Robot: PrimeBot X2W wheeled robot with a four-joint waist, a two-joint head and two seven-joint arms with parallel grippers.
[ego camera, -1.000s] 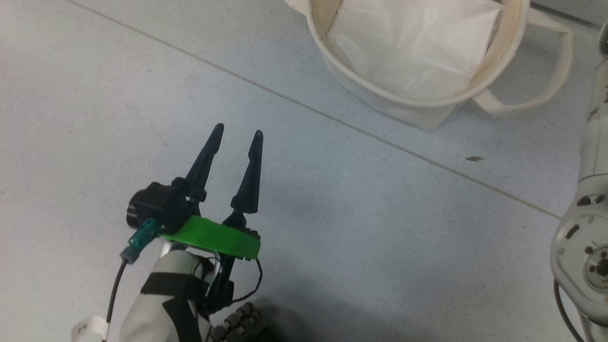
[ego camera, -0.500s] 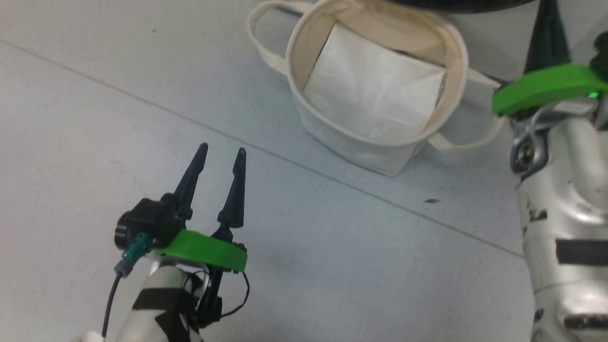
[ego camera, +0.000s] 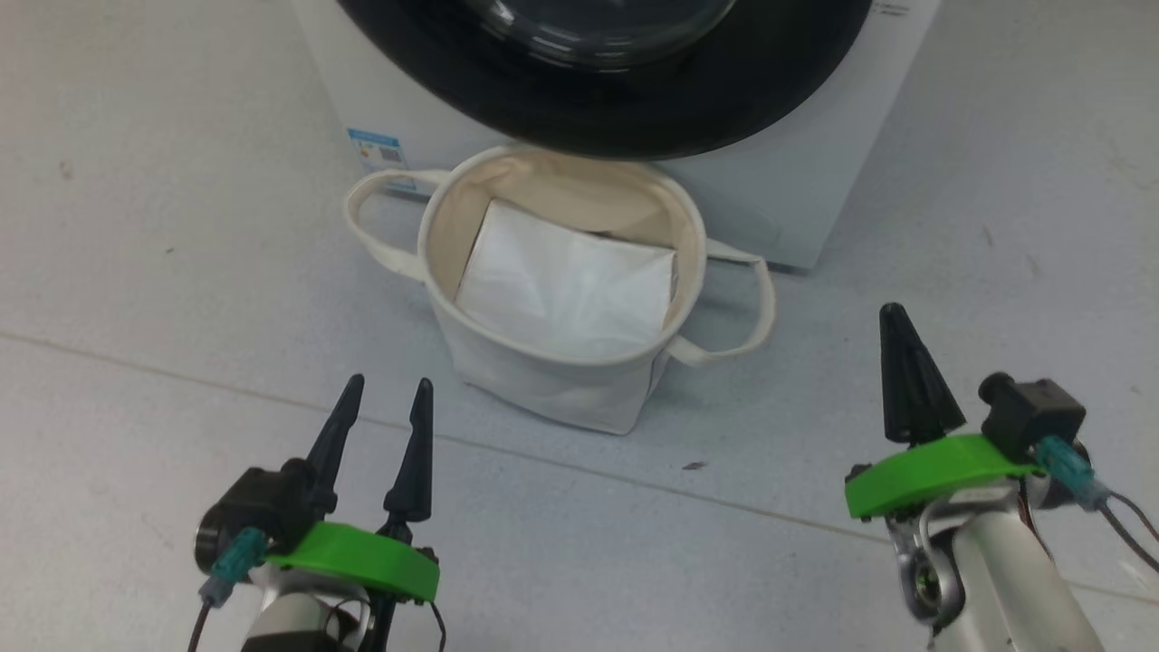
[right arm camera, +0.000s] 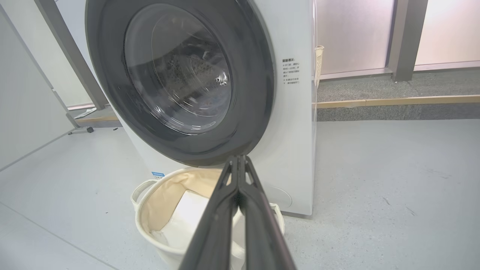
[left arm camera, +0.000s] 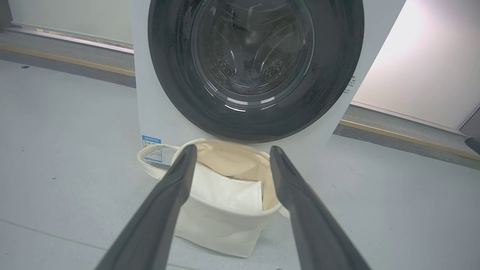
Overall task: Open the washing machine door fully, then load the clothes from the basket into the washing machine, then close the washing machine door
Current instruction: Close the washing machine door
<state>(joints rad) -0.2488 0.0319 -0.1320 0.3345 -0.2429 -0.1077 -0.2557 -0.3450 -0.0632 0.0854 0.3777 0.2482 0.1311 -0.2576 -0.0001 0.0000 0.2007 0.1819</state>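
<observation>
A white sheet (ego camera: 566, 290) sits above the grey floor (ego camera: 136, 272).

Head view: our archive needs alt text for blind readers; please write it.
A cream basket holding a flat white sheet stands on the grey floor before a white washer, its black door shut. Below, the left jaws stand open, the right jaws shut.

Two marked spots are on record for you, both on the front panel of the washer (right arm camera: 296, 150).

1. A sticker (ego camera: 376, 151) with a blue top band sits at the panel's lower left corner as you face it. Its print is too small to read.
2. A block of dark print (right arm camera: 291, 71) stands near the panel's right edge, just beside the door (right arm camera: 180, 82). It runs in several short lines, apparently Chinese characters, and is too fine to make out.

You will find no word or number legible on either.
</observation>
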